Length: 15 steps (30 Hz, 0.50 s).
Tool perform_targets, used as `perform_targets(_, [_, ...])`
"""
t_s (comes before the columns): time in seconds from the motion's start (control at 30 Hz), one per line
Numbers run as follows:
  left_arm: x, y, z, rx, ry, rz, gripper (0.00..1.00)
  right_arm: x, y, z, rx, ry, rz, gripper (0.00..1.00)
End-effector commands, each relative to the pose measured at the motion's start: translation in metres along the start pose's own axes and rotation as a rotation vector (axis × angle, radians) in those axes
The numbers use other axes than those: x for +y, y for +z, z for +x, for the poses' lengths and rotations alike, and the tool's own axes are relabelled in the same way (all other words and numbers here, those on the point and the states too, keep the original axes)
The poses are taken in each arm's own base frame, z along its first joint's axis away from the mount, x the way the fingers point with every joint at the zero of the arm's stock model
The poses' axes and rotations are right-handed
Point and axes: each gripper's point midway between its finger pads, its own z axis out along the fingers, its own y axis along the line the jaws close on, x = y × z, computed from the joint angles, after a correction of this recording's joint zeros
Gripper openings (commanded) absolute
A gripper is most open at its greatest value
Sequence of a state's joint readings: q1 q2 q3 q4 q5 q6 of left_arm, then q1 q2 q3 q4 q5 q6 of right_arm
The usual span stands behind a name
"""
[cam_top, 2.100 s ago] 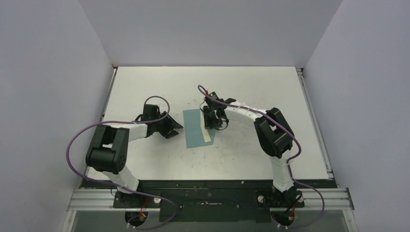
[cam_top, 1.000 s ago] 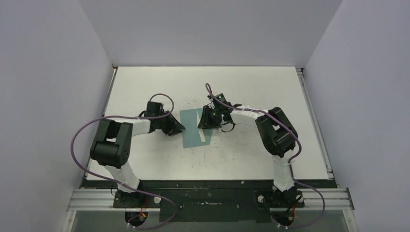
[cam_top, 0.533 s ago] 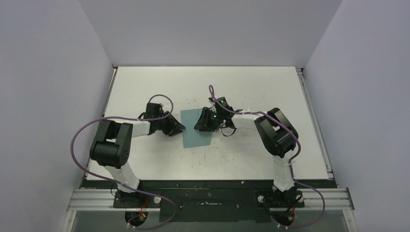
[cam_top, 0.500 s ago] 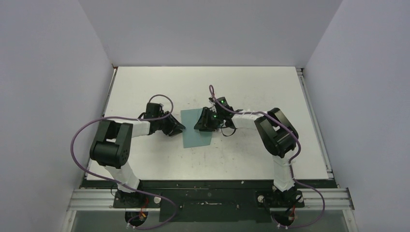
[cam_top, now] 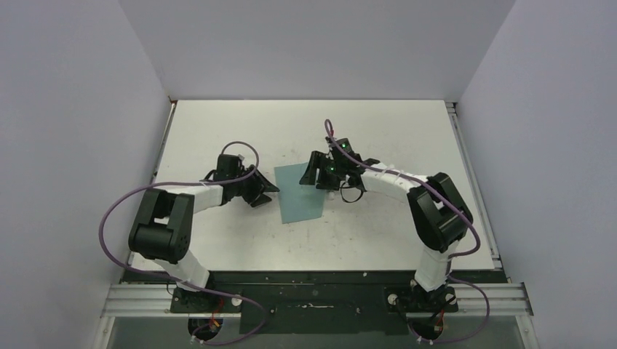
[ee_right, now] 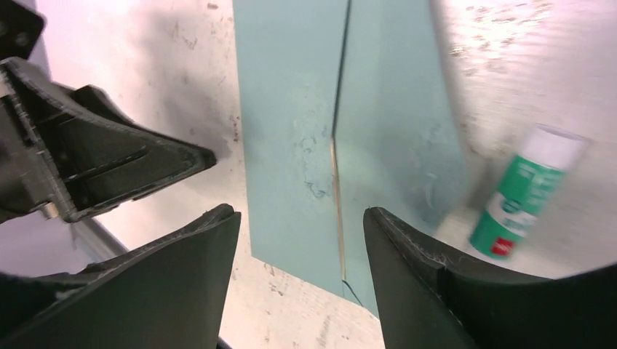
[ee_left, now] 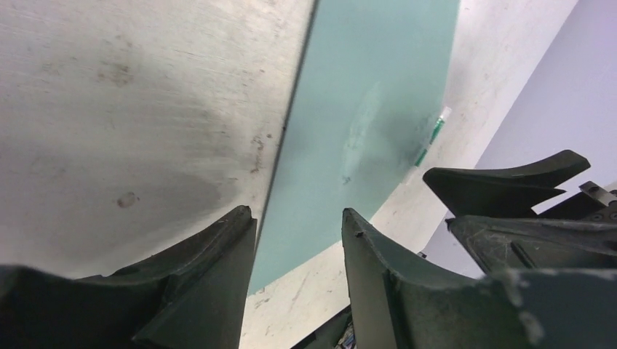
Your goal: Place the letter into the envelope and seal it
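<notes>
The teal envelope lies flat mid-table with its flap folded down. It also shows in the left wrist view and in the right wrist view. The letter is hidden inside it. Only a thin tan sliver shows along the flap's edge. My left gripper is open and empty, low at the envelope's left edge. My right gripper is open and empty, raised over the envelope's far right part.
A small white and green glue stick lies on the table just past the envelope's right edge. It also shows in the left wrist view. The white table is walled on three sides.
The tan strip along the envelope's right side has gone under the folded flap. My right gripper pressed there, then drew back up and to the right. The left gripper stayed near the left edge.
</notes>
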State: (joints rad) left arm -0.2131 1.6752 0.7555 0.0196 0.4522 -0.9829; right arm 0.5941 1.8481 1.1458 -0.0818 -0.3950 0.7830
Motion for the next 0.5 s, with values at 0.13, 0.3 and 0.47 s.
perform_targets(0.13, [-0.024,-0.04,-0.016,-0.11,0.121,0.031,0.51,-0.058,-0.065,-0.043,-0.228,-0.067,0.437,0.72])
perform_targets(0.3, [-0.021,-0.059,-0.034,-0.205,0.15,-0.015,0.6,-0.08,-0.062,-0.039,-0.204,-0.118,0.577,0.73])
perform_targets(0.47, [-0.022,-0.069,-0.045,-0.25,0.158,-0.021,0.65,-0.073,-0.044,-0.036,-0.155,-0.199,0.614,0.71])
